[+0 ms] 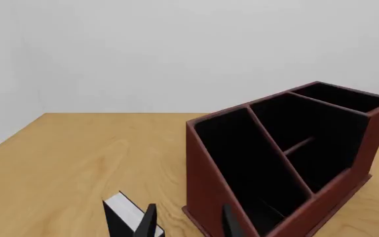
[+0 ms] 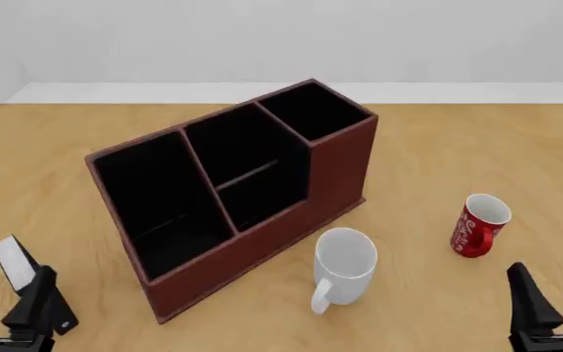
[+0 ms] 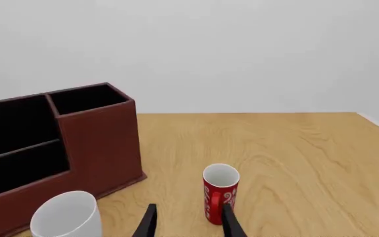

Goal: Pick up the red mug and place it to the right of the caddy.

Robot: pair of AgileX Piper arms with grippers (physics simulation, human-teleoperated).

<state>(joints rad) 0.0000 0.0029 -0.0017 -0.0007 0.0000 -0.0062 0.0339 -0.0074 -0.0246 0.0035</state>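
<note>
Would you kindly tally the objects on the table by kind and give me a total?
Mugs: 2, the red mug and the white mug
Caddies: 1, the caddy
Small white and black blocks: 1, the block by the left gripper
Total: 4

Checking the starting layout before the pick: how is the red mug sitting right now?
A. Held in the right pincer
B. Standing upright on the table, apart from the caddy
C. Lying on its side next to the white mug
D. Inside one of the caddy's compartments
B: the red mug stands upright on the table, open end up, apart from the caddy.
</note>
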